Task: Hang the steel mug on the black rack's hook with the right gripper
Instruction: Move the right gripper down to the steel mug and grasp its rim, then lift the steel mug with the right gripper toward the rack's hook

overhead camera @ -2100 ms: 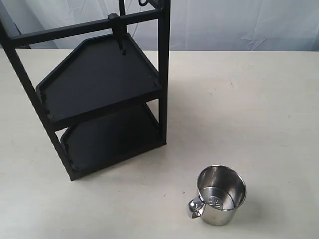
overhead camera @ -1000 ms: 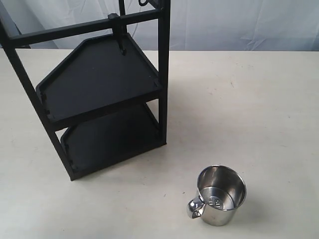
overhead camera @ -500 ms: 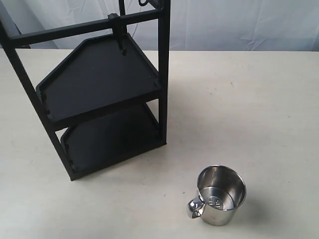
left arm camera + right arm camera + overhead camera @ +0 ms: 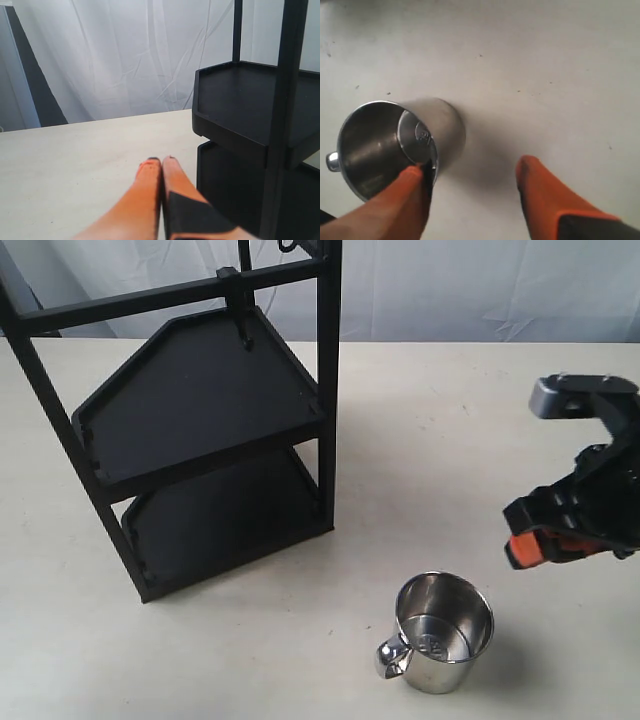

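The steel mug stands upright on the pale table, its handle toward the lower left. In the right wrist view the steel mug shows its open mouth beside one orange finger. My right gripper hovers just up and right of the mug, open and empty; in its own view the right gripper has the mug's rim at its left finger and bare table toward the right one. The black rack stands at the left, and the hook hangs from its crossbar. My left gripper is shut and empty beside the black rack.
A thin curled wire hook shows at the rack's top edge. White curtain backs the table. Bare table lies between the rack and the right arm.
My right gripper has come into the exterior view from the right and now hovers near the mug. The mug and the rack have not moved.
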Robot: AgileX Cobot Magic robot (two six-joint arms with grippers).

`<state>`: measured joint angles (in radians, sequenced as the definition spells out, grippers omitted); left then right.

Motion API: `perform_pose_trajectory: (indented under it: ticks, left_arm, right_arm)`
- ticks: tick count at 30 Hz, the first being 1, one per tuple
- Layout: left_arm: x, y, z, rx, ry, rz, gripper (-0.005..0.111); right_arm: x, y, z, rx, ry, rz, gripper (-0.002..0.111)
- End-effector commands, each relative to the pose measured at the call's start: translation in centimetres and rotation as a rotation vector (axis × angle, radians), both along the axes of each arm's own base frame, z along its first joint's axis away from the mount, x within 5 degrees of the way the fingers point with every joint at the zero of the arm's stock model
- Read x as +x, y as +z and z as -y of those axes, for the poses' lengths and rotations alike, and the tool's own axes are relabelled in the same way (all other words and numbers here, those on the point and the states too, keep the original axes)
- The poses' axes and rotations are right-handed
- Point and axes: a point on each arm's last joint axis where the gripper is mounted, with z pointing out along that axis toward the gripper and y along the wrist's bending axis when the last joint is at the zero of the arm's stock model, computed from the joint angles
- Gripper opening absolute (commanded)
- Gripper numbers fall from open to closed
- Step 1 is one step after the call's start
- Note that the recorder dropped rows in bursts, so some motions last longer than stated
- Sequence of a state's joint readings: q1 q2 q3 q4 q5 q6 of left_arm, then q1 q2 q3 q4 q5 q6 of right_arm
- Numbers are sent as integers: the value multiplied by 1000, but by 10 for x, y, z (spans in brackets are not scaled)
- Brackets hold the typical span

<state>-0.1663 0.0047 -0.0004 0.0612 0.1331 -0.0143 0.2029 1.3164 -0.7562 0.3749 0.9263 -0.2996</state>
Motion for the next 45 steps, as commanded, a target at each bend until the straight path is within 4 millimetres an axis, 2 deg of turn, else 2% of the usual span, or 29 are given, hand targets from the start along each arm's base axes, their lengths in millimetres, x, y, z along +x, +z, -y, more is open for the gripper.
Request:
perform_pose_trajectory:
  ticks: [1, 11, 13, 15, 17, 19, 23, 27, 29, 30, 33, 36, 45]
  left_arm:
    - [0, 1, 0, 2, -4, 10, 2]
    - [0, 1, 0, 2, -4, 10, 2]
    - [0, 1, 0, 2, -4, 10, 2]
    - [0, 1, 0, 2, -4, 10, 2]
    - [0, 1, 0, 2, -4, 10, 2]
    - [0, 1, 0, 2, -4, 10, 2]
    - [0, 1, 0, 2, -4, 10, 2]
    - [0, 1, 0, 2, -4, 10, 2]
    - [0, 1, 0, 2, -4, 10, 2]
    - [0, 1, 0, 2, -4, 10, 2]
    - [0, 1, 0, 2, -4, 10, 2]
    - [0, 1, 0, 2, -4, 10, 2]
    - [0, 1, 0, 2, -4, 10, 2]
  right_arm:
    - [9, -17, -18, -19, 66, -14, 55]
    - [15, -51, -44, -62, 154, -70, 52]
    - [18, -57, -47, -70, 156, -63, 48]
    - [19, -62, -48, -66, 146, -79, 31]
    - [19, -63, -48, -62, 142, -87, 1]
    - [17, -61, -50, -42, 130, -104, 0]
    - [5, -44, -53, 36, 178, -135, -1]
    - [-13, -23, -59, 199, 302, -204, -1]
    - [-16, -11, -59, 323, 313, -216, -1]
    - [-14, -1, -57, 436, 288, -211, -1]
    - [0, 11, -49, 649, 149, -205, -1]
    - [15, 17, -58, 858, 0, -222, -1]
    - [36, 19, -66, 1050, -146, -199, -1]
